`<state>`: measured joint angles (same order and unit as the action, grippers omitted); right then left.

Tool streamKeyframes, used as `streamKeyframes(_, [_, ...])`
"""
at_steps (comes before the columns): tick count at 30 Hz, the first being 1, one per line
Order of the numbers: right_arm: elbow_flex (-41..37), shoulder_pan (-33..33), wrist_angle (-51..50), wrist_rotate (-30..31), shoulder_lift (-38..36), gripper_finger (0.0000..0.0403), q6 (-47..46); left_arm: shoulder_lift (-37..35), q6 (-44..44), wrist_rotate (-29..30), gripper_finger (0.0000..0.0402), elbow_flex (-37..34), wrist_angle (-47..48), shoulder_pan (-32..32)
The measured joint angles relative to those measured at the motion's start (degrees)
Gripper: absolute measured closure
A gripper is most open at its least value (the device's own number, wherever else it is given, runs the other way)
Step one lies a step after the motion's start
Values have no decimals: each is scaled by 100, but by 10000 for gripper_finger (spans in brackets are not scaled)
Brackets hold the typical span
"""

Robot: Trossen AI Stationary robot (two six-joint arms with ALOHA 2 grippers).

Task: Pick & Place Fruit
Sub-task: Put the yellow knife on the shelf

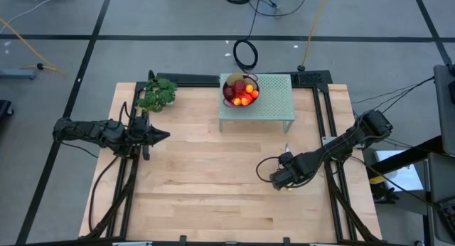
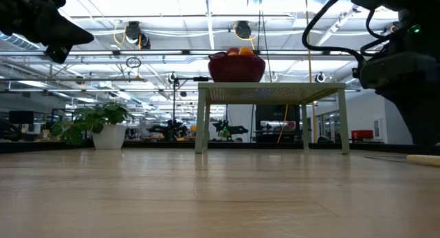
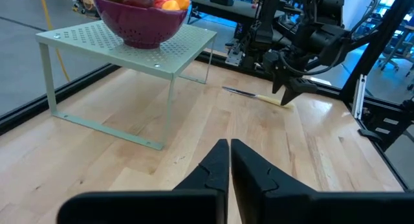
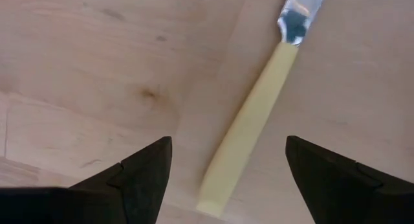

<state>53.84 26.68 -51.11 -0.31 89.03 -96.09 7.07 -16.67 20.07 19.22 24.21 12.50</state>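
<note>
My two arms are dark, jointed, with black cables looped alongside. Each gripper, left (image 3: 229,160) and right (image 4: 226,169), ends in two matte black wedge-shaped fingers.

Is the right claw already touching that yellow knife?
Apart. In the right wrist view the open right gripper straddles the knife, with bare wood showing between the handle and each finger.

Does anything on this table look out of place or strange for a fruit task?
Only the knife stands out: it lies loose on the wood, far from the bowl of fruit, and the open right gripper hovers above its yellow handle. Nothing looks spilled or damaged.
</note>
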Motion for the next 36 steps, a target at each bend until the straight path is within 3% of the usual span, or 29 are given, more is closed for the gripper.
streamKeyframes(7, [-472, 24, 600, -281, 0, 110, -293, 0, -15, -2, 374, 0, 0, 2])
streamKeyframes(17, [-687, 22, 986, -296, -15, 120, -533, -2, -35, 0, 400, 0, -2, -1])
streamKeyframes(27, [-695, 17, 990, -552, -11, 195, -959, 0, -32, -2, 374, 0, -2, -1])
streamKeyframes(36, [-697, 17, 993, -587, -7, 280, -993, -1, -26, -2, 397, 0, -2, -1])
